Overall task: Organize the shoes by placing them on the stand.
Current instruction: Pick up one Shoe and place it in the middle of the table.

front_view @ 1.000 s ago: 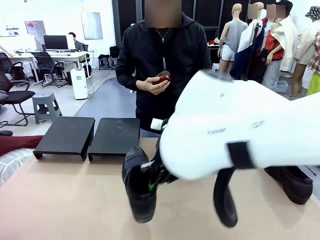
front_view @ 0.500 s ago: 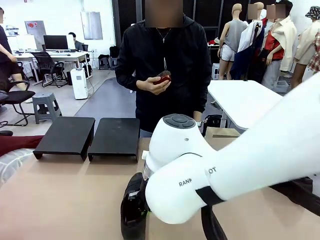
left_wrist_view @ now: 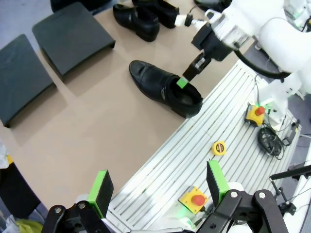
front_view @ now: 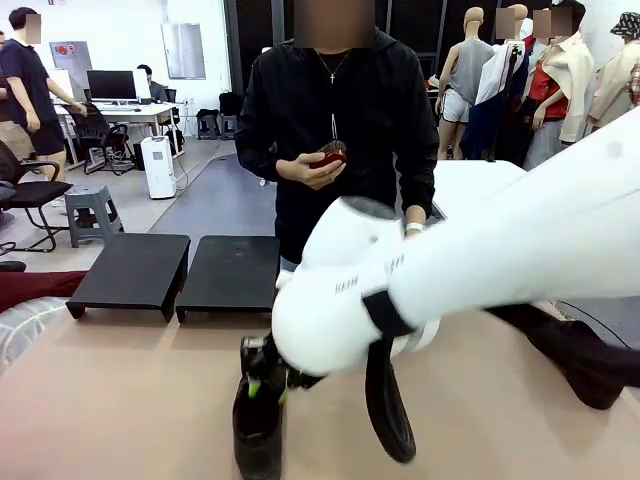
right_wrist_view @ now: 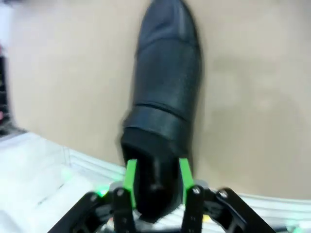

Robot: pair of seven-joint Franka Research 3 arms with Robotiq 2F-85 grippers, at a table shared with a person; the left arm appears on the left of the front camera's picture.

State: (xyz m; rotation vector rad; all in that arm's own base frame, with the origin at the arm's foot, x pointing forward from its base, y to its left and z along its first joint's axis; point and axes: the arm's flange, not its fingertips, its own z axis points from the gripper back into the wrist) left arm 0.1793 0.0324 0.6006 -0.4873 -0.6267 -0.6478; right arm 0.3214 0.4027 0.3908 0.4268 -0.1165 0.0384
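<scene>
The left gripper hangs high over the robot's own side of the table. Its jaws are spread wide and there is nothing between the green pads. Below it lies a ribbed white surface with two yellow emergency-stop buttons and a yellow tape measure on it.

Just past that surface begins the tan table. A black loafer rests there on its sole, with its heel at the near edge and its toe pointing away across the tabletop. The right arm sweeps in from the right, and the right gripper comes down on the heel end of this shoe. Its jaws stand partly apart, one green pad on either side of the heel collar and close to the leather. The wrist view is blurred, so I cannot tell whether they are pressing on the shoe.

Farther out on the robot's left, two low black stands sit side by side. Close to them, toward the right, two other black shoes lie next to each other on the tabletop.

At the far side stands a person in a black hooded top. One hand is raised to chest height and holds a small red object.
</scene>
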